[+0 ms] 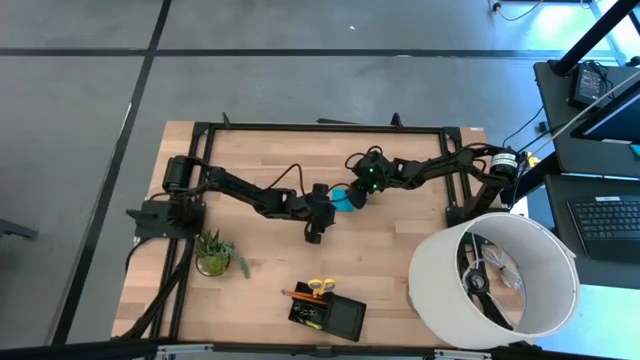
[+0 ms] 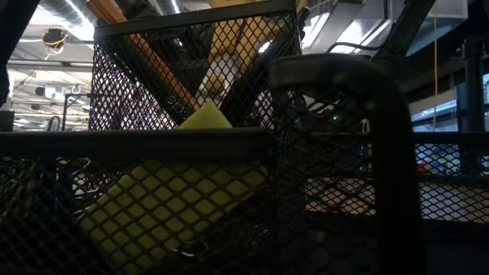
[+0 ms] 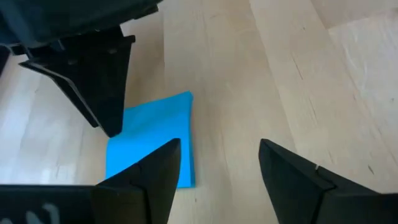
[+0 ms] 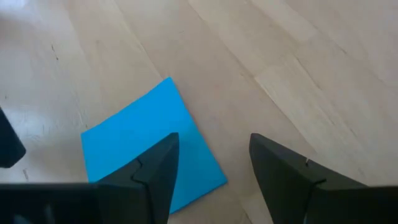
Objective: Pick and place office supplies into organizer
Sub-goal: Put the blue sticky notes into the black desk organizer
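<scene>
The blue note pad (image 1: 345, 199) is seen lying flat on the surface (image 1: 400, 250) near its middle, well apart from the organizer (image 1: 328, 314) at the near edge; the left gripper (image 3: 214, 171) is held just over the pad with its fingers parted and nothing between them; the right gripper (image 4: 211, 165) is likewise poised above the pad from the opposite side, spread open and empty; scissors (image 1: 320, 287) are lodged in the organizer

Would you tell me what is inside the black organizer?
Yellow-handled scissors and an orange pencil stick up from the organizer; a yellow block shows through its mesh. Lower contents are hidden.
</scene>
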`<state>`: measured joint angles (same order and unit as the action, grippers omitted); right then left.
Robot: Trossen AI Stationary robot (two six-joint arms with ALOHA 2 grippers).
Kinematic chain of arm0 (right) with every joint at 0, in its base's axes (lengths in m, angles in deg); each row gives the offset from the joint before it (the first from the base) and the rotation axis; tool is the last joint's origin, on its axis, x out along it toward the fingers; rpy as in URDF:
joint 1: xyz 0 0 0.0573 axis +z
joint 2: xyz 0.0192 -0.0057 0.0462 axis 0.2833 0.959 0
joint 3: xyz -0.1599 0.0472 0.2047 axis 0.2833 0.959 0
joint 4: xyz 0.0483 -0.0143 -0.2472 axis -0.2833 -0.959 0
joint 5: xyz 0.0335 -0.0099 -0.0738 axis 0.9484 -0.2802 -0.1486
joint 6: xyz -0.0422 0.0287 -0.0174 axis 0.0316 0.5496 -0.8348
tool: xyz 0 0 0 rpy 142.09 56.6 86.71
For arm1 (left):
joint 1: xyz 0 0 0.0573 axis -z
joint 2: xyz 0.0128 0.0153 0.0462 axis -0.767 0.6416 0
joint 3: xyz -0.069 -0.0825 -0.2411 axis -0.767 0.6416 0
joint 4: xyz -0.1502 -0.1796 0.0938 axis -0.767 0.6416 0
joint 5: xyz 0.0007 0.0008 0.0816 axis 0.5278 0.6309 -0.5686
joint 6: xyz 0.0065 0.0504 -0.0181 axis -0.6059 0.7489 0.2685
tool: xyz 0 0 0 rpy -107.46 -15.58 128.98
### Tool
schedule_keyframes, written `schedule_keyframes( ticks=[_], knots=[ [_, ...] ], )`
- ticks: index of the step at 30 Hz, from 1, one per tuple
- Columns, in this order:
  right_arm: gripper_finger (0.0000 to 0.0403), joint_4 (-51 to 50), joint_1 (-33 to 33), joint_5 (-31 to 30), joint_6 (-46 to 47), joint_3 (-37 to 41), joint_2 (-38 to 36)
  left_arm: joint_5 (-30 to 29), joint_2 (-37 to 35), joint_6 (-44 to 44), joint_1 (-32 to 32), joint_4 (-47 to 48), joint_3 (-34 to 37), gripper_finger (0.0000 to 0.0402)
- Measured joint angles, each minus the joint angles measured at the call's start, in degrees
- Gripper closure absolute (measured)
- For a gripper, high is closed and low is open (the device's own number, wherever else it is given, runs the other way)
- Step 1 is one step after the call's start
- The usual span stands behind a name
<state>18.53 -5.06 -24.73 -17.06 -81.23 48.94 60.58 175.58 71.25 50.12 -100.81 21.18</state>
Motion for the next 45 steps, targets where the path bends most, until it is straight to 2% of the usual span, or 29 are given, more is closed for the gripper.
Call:
schedule_keyframes(
  ticks=[18,24,28,29,37,42,45],
  knots=[
    [0.0203,0.1,0.0,0.0,1.4,0.0,0.0,-0.5,0.0,-0.6,-0.5,-0.5,0.0,0.0194],
    [0.0203,0.3,0.0,0.0,1.5,0.0,0.0,-11.8,1.7,-1.7,-0.6,0.9,0.0,0.0194],
    [0.0203,0.3,0.0,0.0,1.6,0.0,0.0,-4.7,3.2,-3.6,-1.0,0.5,0.0,0.0194],
    [0.0203,0.3,0.0,0.0,1.6,0.0,0.0,-4.7,3.6,-3.9,-1.0,0.0,0.0,0.0194],
    [0.0203,0.3,0.0,0.0,1.6,0.0,0.0,-8.0,4.7,-5.9,-1.2,-1.3,-0.1,0.0196],
    [0.0203,0.5,0.3,1.0,3.7,0.0,0.0,-14.1,4.8,-3.8,-1.5,-1.1,-0.1,0.0194],
    [0.0203,0.6,1.1,1.3,4.2,0.0,0.0,-14.2,4.8,-3.1,-2.2,-1.0,-0.1,0.0195]
  ],
)
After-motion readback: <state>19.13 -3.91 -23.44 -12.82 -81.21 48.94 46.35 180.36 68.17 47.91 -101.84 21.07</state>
